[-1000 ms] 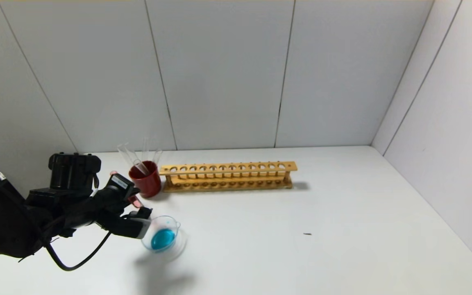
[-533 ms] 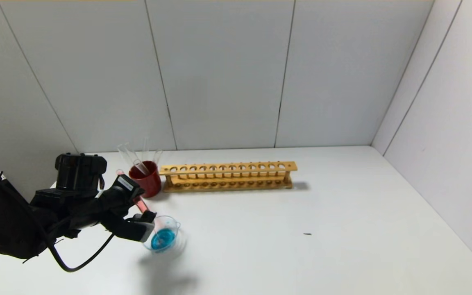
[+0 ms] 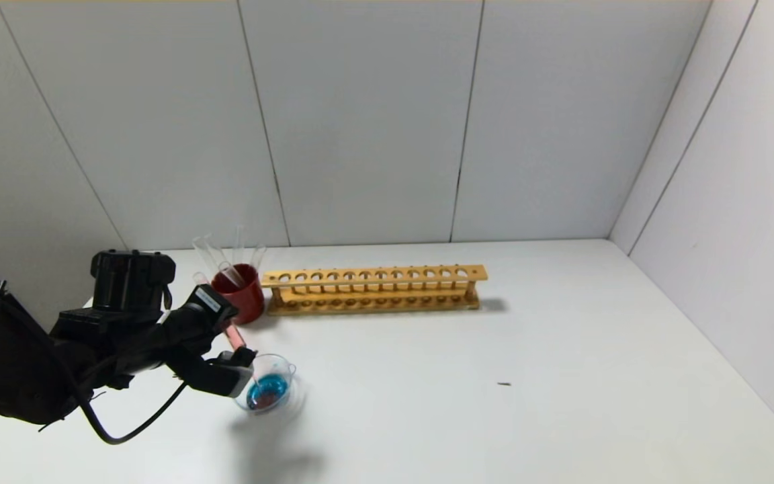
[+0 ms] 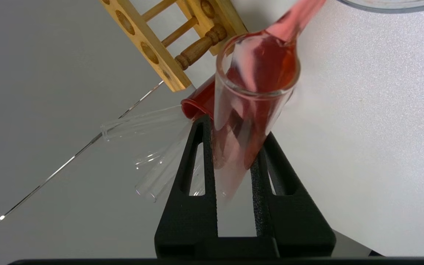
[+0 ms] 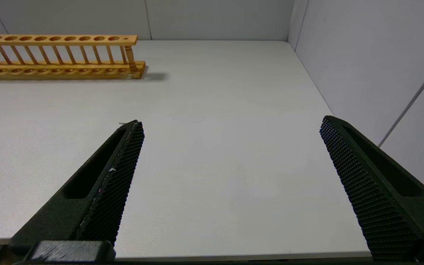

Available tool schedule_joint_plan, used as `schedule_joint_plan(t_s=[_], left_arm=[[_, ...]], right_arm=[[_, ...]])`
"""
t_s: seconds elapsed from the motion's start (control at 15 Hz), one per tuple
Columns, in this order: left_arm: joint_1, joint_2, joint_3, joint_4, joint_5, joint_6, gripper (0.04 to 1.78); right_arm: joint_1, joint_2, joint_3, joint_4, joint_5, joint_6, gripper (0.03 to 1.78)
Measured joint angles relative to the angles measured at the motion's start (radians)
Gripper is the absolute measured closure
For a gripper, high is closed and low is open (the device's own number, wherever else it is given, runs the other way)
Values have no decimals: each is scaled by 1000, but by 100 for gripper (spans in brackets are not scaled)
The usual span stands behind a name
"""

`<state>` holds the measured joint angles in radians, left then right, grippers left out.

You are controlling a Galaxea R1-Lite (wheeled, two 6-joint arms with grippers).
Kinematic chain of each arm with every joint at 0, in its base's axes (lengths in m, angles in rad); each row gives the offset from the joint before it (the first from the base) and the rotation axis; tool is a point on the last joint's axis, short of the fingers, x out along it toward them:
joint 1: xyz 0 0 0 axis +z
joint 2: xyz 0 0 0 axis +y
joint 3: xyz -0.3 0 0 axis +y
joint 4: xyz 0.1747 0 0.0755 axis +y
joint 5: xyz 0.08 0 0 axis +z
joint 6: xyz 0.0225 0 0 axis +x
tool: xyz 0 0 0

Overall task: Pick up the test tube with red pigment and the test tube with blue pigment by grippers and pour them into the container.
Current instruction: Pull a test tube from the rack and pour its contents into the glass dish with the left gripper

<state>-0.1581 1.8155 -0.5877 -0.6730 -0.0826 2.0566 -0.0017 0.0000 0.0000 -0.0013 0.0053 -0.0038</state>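
The left gripper (image 3: 229, 353) is clenched on the red tube (image 4: 250, 110), whose long axis slopes down from the raised bottom to the mouth over the dish (image 3: 269, 386) just beside it on the table (image 3: 494, 403). Red now streaks the blue pool there; a second ago the dish held only blue. Farther back stand the cup (image 3: 242, 296) and rack (image 3: 373, 289). The right gripper (image 5: 230, 184) is parked, spread wide.

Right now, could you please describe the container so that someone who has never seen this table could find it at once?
Start at the long wooden rack at the back of the white table, then go to the dark red cup at its left end. Nearer the robot than the cup sits the container, beside the left gripper. Unlike the opaque cup, it is shallow clear glass holding blue liquid.
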Motion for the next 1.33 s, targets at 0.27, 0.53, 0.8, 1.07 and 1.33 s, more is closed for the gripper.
schedule_joint_plan(t_s=[0.27,0.53,0.8,1.07,1.33], left_arm=[[-1,1,-4,-1,0,39,150],[-7,3,-10,-5,-3,49,150],[-8,8,-12,-6,-8,81,150],[-9,7,-12,-6,-37,126,150],[-9,6,-12,-6,-39,155,150]], right_arm=[[0,0,0,0,0,0,6],[0,0,0,0,0,0,6],[0,0,0,0,0,0,6],[0,0,0,0,0,0,6],[0,0,0,0,0,0,6]])
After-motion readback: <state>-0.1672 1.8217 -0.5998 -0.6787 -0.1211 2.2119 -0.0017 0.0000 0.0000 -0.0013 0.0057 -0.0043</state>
